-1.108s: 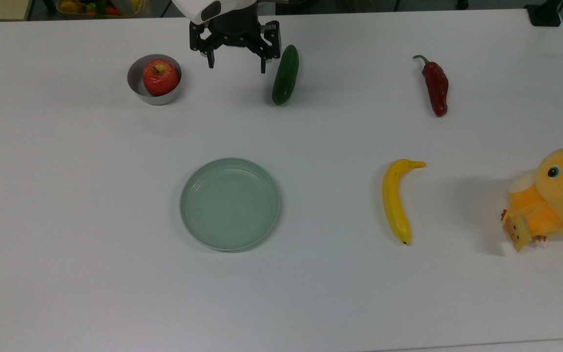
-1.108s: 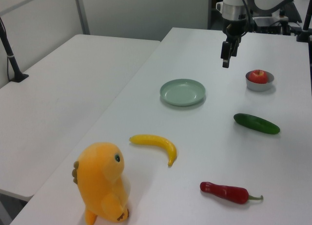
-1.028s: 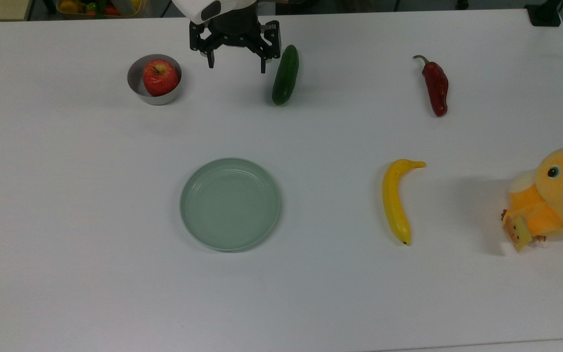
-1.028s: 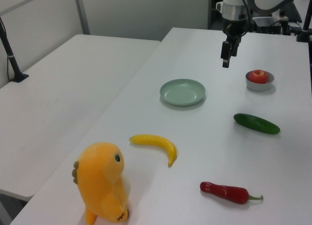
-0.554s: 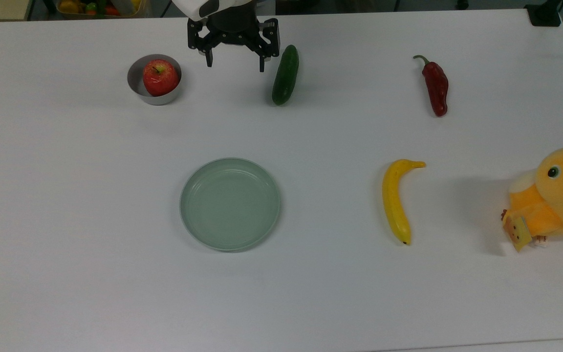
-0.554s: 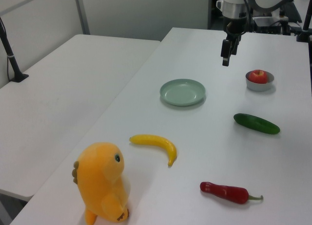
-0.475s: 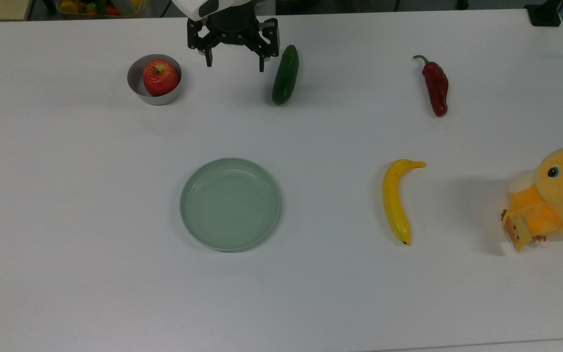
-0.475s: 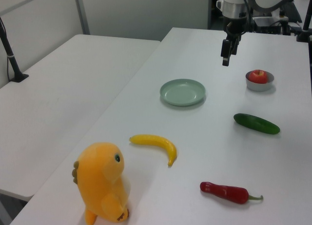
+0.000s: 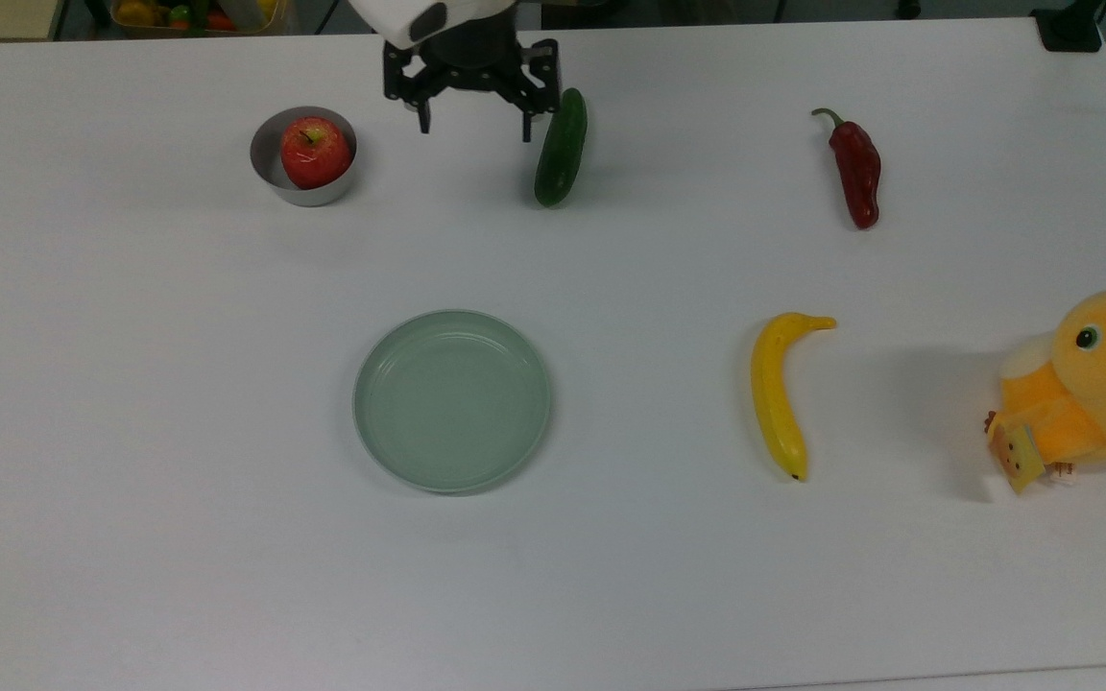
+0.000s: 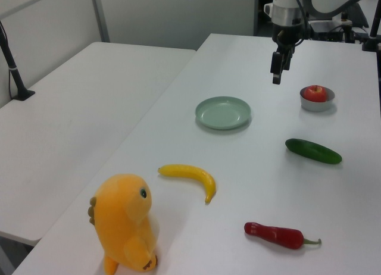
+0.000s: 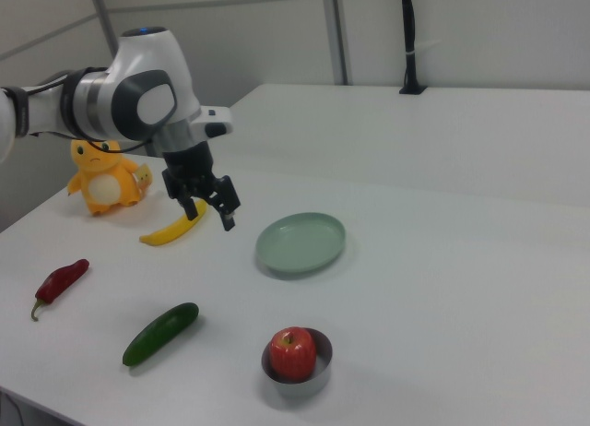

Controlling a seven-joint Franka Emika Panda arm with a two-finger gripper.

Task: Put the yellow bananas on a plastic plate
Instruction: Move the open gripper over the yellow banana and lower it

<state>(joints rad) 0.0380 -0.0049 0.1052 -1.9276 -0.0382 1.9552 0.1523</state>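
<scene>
Since the earlier top view, the gripper [image 9: 474, 127] has shifted slightly toward the cucumber [image 9: 561, 159], while everything on the table [image 9: 131, 480] lies where it did. Its 2 fingers are spread apart and hold nothing. It hangs above the table, beyond the plastic plate [image 9: 452, 400] on the side toward the cucumber and the metal bowl [image 9: 304, 159] with the red apple [image 9: 315, 152].

The yellow banana [image 9: 777, 393] lies flat on the table, well apart from the plate on the top view's right, between the plate and the plush duck [image 9: 1086, 389]. The plate holds nothing.

The likely risk is a poor grasp: the banana is slim, curved and glossy, so fingers closing near its tapered end could let it pivot or slip out. A low sweep away from the plate could also clip the cucumber just beside the gripper.

The plate is round, shallow, smooth sage plastic with a raised rim. The chilli [image 9: 856, 173] looks shiny and wrinkled, the duck soft and fuzzy.
</scene>
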